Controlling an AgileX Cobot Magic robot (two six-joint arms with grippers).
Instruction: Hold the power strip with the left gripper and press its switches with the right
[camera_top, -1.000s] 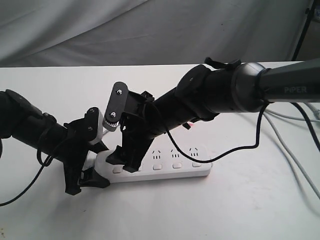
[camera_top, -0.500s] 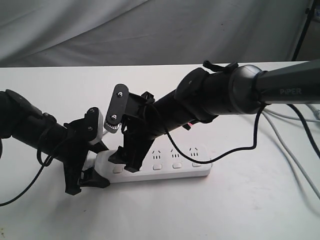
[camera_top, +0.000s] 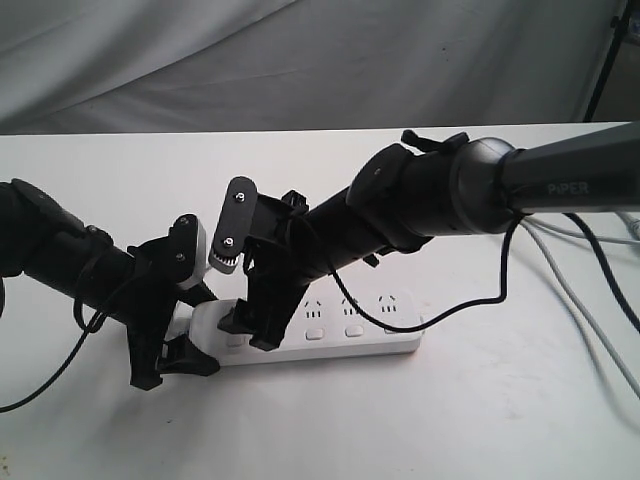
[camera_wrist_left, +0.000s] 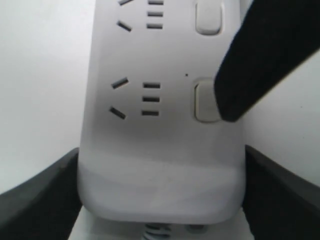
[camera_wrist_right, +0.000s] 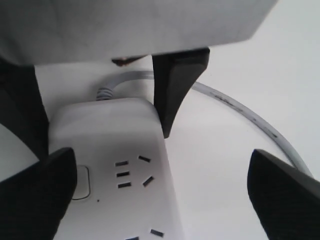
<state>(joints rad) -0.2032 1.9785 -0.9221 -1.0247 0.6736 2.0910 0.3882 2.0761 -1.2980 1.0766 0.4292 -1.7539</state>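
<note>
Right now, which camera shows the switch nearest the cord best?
Left wrist view: the switch is close and nearly whole, with the right gripper's finger overlapping one edge. Right wrist view shows only a sliver beside that finger. In the exterior view it still shows, small, just below the right gripper's fingers.

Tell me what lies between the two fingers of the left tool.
The cord end of the power strip fills that gap, with both fingers of the left tool close against its sides. The left wrist view shows this.

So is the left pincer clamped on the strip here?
Shut on it: fingers of the left pincer press both sides of the power strip at its cord end, no gap showing.
</note>
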